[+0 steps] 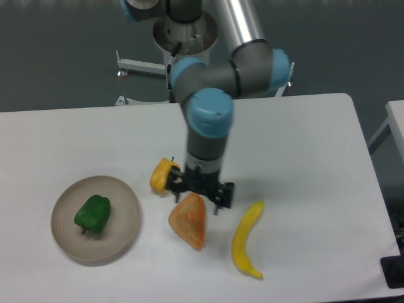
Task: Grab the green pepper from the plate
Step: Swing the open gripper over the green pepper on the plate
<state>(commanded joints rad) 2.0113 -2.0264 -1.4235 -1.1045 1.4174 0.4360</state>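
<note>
Sitting on the plate (124, 237) near the counter's (303, 145) front-left corner, the green pepper (93, 213) lies untouched. Over the counter's middle hangs the claw (201, 193), released and empty, with a yellow pepper (161, 175), orange wedge (189, 220) and banana (245, 239) nearby.
</note>
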